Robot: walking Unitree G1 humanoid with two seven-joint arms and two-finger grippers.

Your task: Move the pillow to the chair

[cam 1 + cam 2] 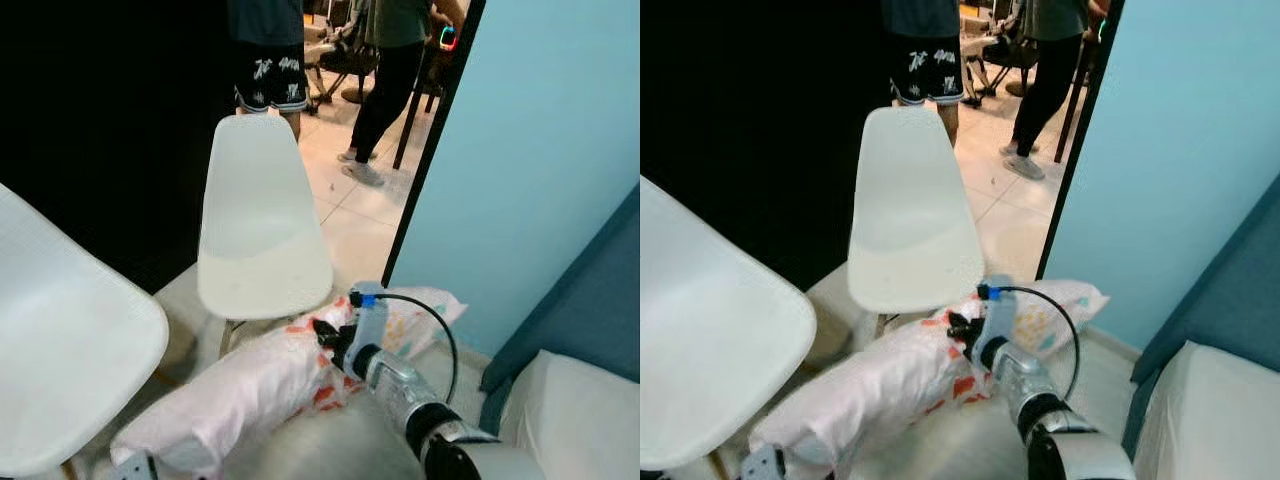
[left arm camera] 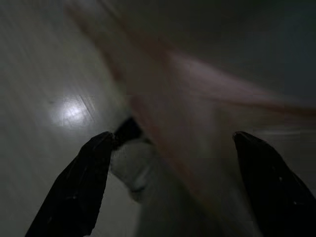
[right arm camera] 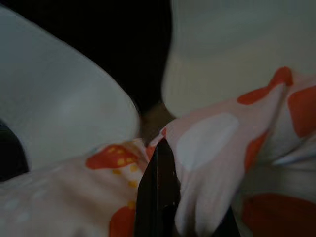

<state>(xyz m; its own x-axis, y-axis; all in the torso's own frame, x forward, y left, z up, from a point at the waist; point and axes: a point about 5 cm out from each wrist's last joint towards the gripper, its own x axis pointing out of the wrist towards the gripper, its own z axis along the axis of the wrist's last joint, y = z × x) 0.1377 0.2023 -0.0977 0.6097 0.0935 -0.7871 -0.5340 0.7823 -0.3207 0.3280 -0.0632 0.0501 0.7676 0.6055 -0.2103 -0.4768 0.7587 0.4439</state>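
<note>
Right gripper (image 1: 325,340): fingers clamped on soft, puffy patterned pillow (image 1: 250,385) | left gripper (image 2: 173,182): fingers spread apart | smooth moulded white chair (image 1: 262,235) beside pillow.

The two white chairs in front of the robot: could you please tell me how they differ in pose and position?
The far chair shows whole, backrest upright and seat facing the robot; the near chair is cut off at the picture's left edge and looms larger. The pillow lies just before the far chair's seat edge, with the near chair off to its left. Both are plain white moulded shells with nothing on them.
</note>
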